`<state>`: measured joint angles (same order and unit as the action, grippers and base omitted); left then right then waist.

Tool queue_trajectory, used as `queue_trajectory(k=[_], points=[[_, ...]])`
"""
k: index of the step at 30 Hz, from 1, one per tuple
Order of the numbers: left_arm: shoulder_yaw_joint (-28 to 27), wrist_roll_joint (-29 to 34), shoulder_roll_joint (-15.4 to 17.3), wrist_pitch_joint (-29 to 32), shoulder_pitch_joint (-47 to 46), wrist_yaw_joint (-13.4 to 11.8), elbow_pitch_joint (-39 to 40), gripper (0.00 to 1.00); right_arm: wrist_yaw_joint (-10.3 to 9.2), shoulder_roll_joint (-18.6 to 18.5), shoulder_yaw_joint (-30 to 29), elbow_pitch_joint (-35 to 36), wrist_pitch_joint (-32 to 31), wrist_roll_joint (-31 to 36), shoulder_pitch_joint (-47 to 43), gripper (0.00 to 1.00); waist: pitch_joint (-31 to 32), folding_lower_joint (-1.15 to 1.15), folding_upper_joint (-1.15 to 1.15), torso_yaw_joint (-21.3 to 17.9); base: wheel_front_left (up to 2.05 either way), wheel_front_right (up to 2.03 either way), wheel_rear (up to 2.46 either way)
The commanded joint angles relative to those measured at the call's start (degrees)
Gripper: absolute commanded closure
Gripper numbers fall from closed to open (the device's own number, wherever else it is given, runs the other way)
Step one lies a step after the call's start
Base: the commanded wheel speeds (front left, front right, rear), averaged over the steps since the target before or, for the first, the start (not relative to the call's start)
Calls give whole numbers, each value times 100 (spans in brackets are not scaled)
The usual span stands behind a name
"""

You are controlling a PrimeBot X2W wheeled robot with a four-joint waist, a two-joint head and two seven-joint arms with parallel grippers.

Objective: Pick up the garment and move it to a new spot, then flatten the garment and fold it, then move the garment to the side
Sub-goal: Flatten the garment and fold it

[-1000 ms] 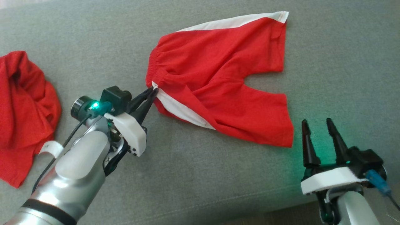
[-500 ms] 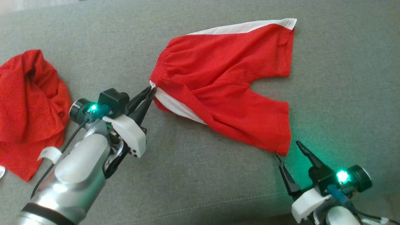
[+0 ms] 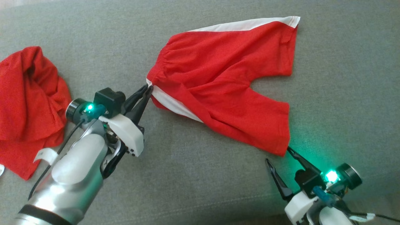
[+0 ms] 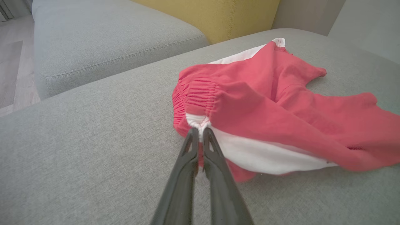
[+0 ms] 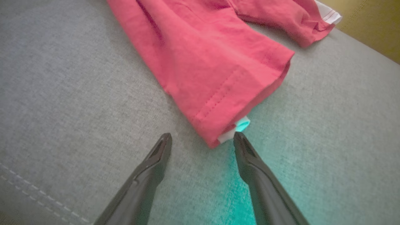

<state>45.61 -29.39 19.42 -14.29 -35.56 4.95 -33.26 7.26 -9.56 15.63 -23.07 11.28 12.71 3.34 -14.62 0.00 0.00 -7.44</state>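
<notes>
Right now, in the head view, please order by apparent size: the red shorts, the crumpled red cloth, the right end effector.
1. red shorts
2. crumpled red cloth, cut off by the frame edge
3. right end effector, though near the camera

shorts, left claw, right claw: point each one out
shorts (image 3: 225, 78), head view, middle of the red cloth
left claw (image 3: 149, 88), head view, shut tips gripping the shorts
right claw (image 3: 278, 155), head view, gap between open tips

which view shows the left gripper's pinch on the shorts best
Left wrist view: close up, the left gripper is shut on the white waistband corner of the red shorts. The head view shows that pinch smaller, from above. The right wrist view shows a leg hem.
</notes>
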Motion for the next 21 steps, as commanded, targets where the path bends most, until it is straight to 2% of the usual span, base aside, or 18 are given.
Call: queue_trajectory(k=[1, 12, 21], points=[[-235, 32, 210, -69, -147, -56, 160, 100, 23, 1, 112, 102, 60, 6, 135, 0, 8, 0, 0, 0, 0, 0, 0], [-237, 6, 237, -70, -151, -92, 271, 100, 23, 88, 130, -59, 71, -1, 286, 0, -2, 0, 0, 7, 0, 0, 0], [-215, 11, 231, -70, -262, -104, 358, 100, 23, 103, 142, -159, -375, -105, 505, 0, -109, 0, 0, 76, 0, 0, 0]])
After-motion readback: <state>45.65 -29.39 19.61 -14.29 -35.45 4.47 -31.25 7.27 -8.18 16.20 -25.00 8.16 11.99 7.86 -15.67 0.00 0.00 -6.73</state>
